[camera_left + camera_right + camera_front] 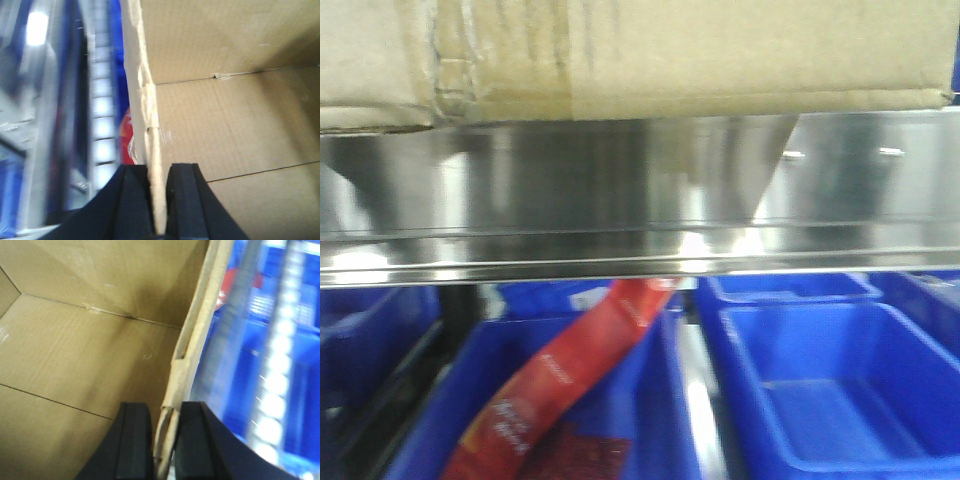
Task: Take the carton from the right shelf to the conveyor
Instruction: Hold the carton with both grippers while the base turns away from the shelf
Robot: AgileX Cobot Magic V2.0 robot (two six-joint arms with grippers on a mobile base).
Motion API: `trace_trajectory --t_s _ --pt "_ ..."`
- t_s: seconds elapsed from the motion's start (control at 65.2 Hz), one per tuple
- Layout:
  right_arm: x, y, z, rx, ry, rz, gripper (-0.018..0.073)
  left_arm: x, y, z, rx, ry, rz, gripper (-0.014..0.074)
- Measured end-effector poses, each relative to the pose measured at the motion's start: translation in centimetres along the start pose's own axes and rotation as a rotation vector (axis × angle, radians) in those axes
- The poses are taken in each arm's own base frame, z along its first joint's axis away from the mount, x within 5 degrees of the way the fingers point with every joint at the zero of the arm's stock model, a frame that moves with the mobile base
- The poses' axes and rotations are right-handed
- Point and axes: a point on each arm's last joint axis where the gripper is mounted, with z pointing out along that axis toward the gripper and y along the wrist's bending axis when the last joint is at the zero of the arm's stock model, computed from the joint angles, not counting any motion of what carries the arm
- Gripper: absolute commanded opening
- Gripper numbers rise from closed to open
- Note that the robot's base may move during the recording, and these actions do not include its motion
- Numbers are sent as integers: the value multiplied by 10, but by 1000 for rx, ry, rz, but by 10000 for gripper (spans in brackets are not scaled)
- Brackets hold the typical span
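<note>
The brown carton (650, 50) fills the top of the front view, its bottom edge just above the steel shelf rail (620, 190) with two screw heads. My left gripper (159, 172) is shut on the carton's left wall (150, 120); the open inside of the carton (235, 110) lies to the right of that wall. My right gripper (167, 412) is shut on the carton's right wall (192, 340), with the inside of the carton (85, 345) to its left. The conveyor is blurred beside the carton in both wrist views.
Blue plastic bins (820, 390) stand below the shelf rail. One on the left holds a red packet (570, 375). Blurred blue bins and metal rack posts show beside the carton in both wrist views.
</note>
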Motion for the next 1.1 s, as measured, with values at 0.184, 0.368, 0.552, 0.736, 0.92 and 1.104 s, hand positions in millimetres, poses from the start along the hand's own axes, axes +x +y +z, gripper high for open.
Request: trace_trajectory --t_s 0.184,0.368,0.552,0.736,0.92,1.104 --pt "0 0 0 0 -2 0 -69 0 0 -1 -1 -4 0 -15" --pt "0 0 0 0 0 0 -69 0 0 -1 -1 -4 0 -15" --pt "0 0 0 -1 -5 0 -69 0 0 -1 -1 -7 0 -15" --pt "-1 0 0 0 -19 -1 -69 -1 0 -1 -2 -15 2 -15" --pt "-2 0 0 2 -21 -2 -69 -2 0 -2 0 -26 2 -15" --pt "-2 0 0 2 -21 -2 -69 -2 0 -2 0 -34 2 -15"
